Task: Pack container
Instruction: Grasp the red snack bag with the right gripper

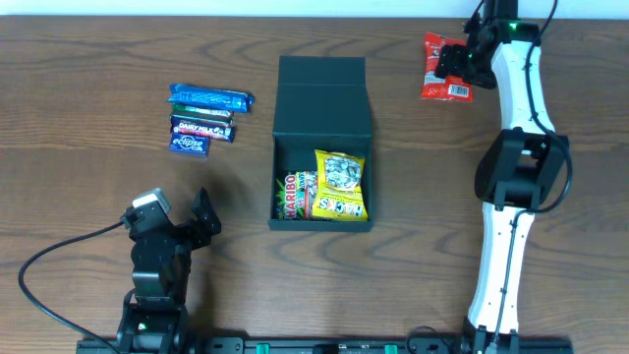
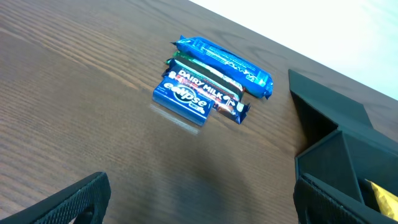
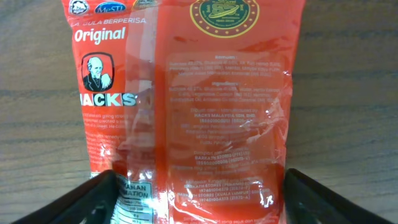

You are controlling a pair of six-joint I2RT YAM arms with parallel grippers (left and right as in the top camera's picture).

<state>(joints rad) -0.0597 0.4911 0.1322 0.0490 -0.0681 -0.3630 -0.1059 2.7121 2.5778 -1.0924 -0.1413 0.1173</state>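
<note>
The container (image 1: 276,167), a dark box with its flap lid (image 1: 322,98) laid open to the back, stands mid-table and shows in the left wrist view (image 2: 336,143). Inside lie a yellow snack packet (image 1: 339,185) and a Haribo packet (image 1: 291,195). A red Hacks packet (image 1: 437,74) lies flat at the back right and fills the right wrist view (image 3: 186,93). My right gripper (image 1: 462,59) is open, with its fingers (image 3: 199,199) on either side of the packet's near end. My left gripper (image 1: 201,221) is open and empty (image 2: 199,205) at the front left.
A small pile of snacks lies left of the container: a blue bar (image 1: 209,96) (image 2: 224,59), a Dairy Milk bar (image 1: 203,128) (image 2: 208,93) and a blue Eclipse pack (image 1: 190,144) (image 2: 183,99). The table is brown wood.
</note>
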